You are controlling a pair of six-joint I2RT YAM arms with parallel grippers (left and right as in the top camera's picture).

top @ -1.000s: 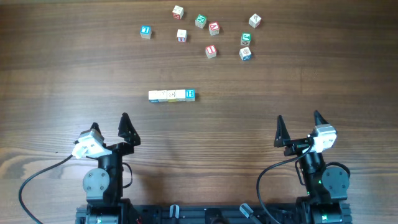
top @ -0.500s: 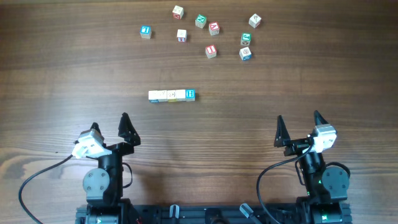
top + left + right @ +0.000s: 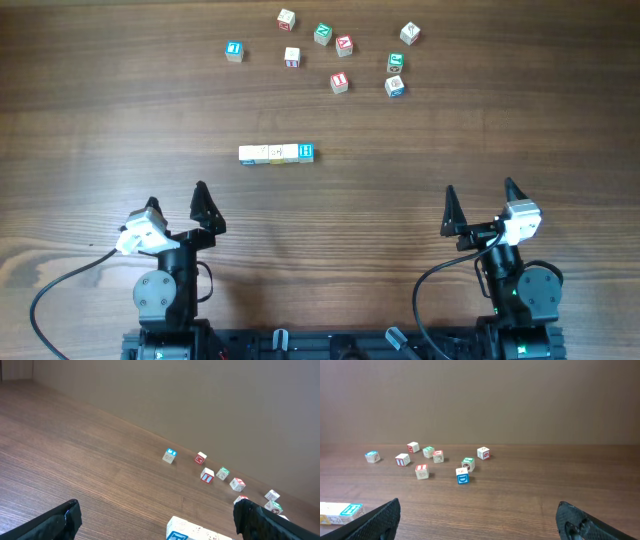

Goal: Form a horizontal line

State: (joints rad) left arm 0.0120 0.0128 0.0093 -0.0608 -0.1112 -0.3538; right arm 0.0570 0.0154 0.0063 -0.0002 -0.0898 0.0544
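A short row of pale alphabet cubes lies side by side at the table's middle, its right end cube blue-faced. It shows at the bottom edge of the left wrist view and at the lower left of the right wrist view. Several loose cubes lie scattered at the far side, also in the left wrist view and the right wrist view. My left gripper is open and empty near the front edge. My right gripper is open and empty at the front right.
The table is dark brown wood. A plain wall rises behind its far edge. Black cables trail from both wrists at the front.
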